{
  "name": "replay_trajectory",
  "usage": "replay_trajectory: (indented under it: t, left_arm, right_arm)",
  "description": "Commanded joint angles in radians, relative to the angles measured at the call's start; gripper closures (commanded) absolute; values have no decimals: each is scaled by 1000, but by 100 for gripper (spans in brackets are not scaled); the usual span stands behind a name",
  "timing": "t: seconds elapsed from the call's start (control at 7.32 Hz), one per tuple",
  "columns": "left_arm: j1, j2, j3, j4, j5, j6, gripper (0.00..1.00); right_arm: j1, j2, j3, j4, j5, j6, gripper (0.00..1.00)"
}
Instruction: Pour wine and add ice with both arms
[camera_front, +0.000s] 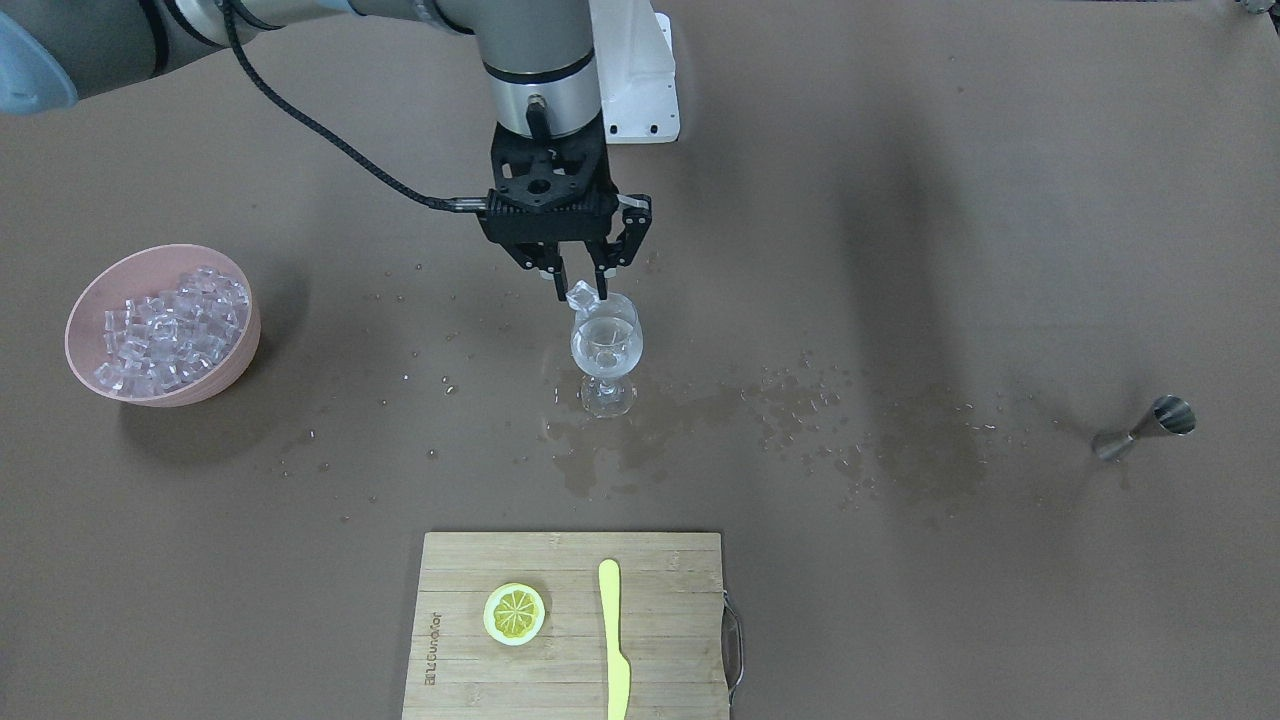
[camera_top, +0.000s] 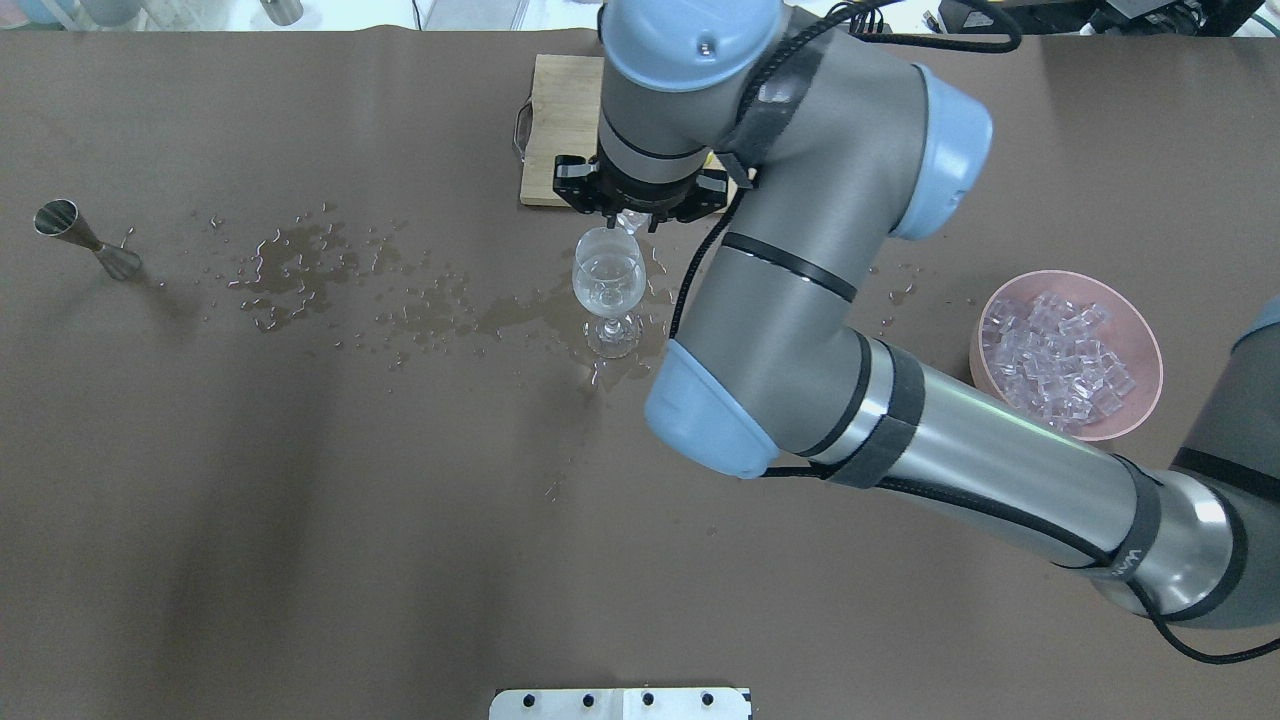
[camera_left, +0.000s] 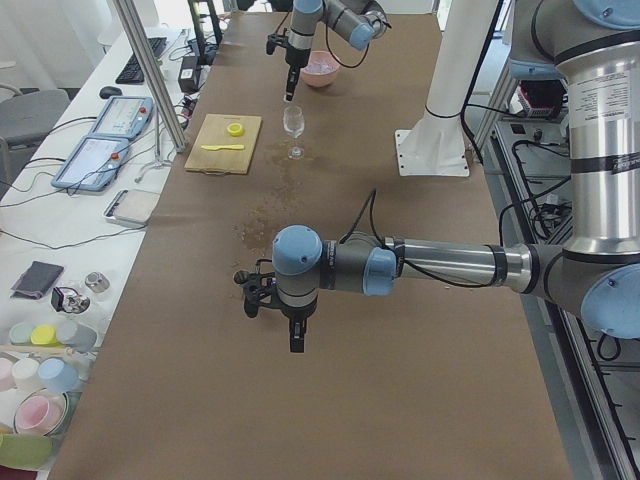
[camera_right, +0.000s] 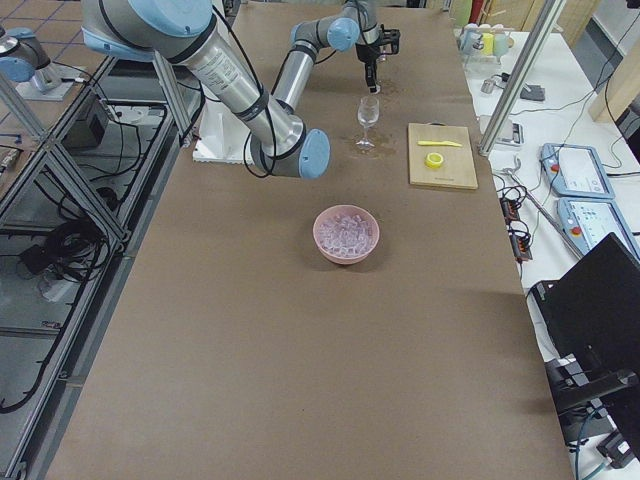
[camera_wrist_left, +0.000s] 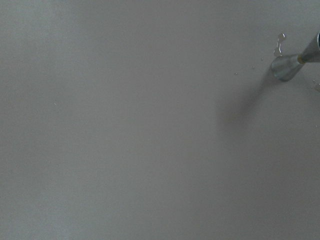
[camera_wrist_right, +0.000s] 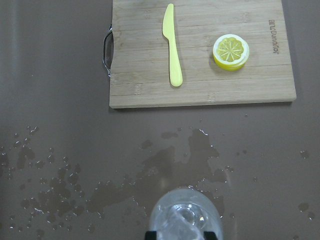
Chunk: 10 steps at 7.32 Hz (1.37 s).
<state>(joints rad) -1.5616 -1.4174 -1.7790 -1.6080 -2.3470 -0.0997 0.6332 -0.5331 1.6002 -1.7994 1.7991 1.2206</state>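
Ice cube (camera_front: 578, 297) gripped in the right hand (camera_front: 582, 290) hangs over the wine glass (camera_front: 605, 345), pink bowl (camera_front: 112, 288) well apart.

Brown table (camera_front: 1000, 600) bears pink bowl (camera_front: 120, 275), wine glass (camera_front: 606, 345), jigger (camera_front: 1145, 428), cutting board (camera_front: 570, 690), spilled water (camera_front: 590, 460).

You lose most of the cutting board (camera_top: 562, 120) behind the right arm (camera_top: 800, 300) at overhead top centre, the jigger (camera_wrist_left: 290, 65) runs off the left wrist view's right edge, and the left gripper (camera_left: 297, 340) is out of the front view.
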Motion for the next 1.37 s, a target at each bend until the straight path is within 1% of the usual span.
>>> replay_trajectory:
  t: [0.0,0.27,0.68,0.96,1.23]
  left_arm:
    - [0,0,9,-1,0,1,2]
    - [0,-2,13,-1,0,1,2]
    - [0,-2,20,-3,0,3,2]
    - [0,-2,21,-3,0,3,2]
    - [0,-2,24,-3,0,3,2]
  right_arm:
    - [-4,16,-43,-5,-15,-7,100]
    - [-7,-4,-31,-9,-15,-7,100]
    - [-32,-4,-28,-47,-15,-4,100]
    - [-44,-4,18,-112,-15,-1,100]
    - [-47,-5,24,-120,-17,-1,100]
